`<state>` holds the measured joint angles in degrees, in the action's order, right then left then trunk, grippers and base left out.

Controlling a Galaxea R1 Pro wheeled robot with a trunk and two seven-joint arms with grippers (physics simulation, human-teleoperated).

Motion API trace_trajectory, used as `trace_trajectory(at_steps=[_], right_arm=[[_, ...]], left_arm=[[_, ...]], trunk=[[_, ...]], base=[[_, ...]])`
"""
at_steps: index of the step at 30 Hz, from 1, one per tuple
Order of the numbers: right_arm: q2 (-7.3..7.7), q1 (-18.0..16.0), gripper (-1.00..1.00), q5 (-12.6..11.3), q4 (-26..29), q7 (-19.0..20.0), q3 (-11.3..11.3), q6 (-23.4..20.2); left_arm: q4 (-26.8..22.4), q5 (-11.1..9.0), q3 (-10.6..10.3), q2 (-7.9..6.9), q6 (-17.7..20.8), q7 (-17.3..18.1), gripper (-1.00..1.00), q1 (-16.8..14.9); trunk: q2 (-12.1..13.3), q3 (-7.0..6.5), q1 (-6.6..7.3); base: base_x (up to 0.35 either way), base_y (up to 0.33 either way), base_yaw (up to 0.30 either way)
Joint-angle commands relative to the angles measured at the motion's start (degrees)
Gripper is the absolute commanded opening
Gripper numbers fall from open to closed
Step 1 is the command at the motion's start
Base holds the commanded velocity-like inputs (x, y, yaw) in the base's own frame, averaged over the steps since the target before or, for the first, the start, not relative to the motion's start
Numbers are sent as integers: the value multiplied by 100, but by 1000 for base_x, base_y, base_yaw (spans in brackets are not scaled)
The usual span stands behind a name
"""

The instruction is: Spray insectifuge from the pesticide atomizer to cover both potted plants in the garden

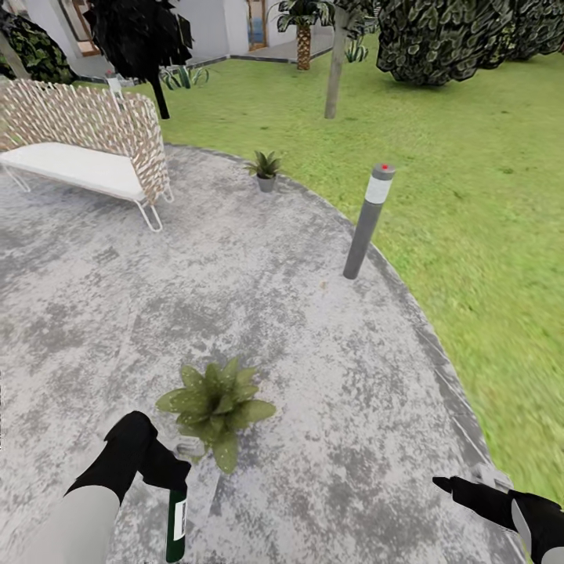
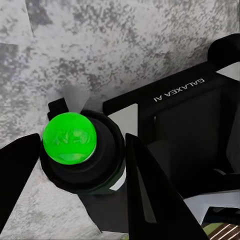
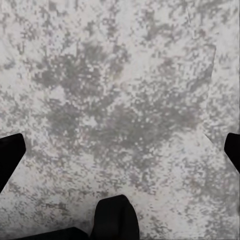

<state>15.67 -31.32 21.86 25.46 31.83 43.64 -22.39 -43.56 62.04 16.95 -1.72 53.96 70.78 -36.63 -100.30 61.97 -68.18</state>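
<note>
L end effector (image 1: 166,468) was clamped on pesticide atomizer (image 1: 176,523), bottle hanging upright below the fingers (image 2: 150,190), nozzle end just beside near potted plant (image 1: 215,407) on stone patio (image 1: 313,352). R end effector (image 1: 454,486) hung over bare patio w/ fingers apart, holding nothing. 2nd potted plant (image 1: 265,171) stood at patio edge, w/ bollard lamp (image 1: 368,222) nearer and wicker bench to its left.

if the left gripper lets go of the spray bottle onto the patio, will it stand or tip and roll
Probably tip: the pesticide atomizer is tall and narrow, with its nozzle head on top. Its round body would likely roll on the flat stone patio. It looks rigid, held by the left gripper without visible deformation.
</note>
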Motion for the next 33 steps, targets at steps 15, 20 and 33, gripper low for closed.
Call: trace_trajectory(at_steps=[15,20,33], right_arm=[[-2,-6,100,54,7,51,48,-19],[-2,-6,100,55,11,51,48,-19],[-2,-6,100,54,10,44,48,-19]], left_arm=[[-8,62,19,5,45,59,-100,-6],[-12,63,19,5,45,59,-100,-4],[-6,63,19,-2,45,59,-100,-10]], trunk=[[-2,4,0],[-2,4,0],[-2,-14,0]], base=[[0,-204,138],[83,-1,0],[220,-152,76]])
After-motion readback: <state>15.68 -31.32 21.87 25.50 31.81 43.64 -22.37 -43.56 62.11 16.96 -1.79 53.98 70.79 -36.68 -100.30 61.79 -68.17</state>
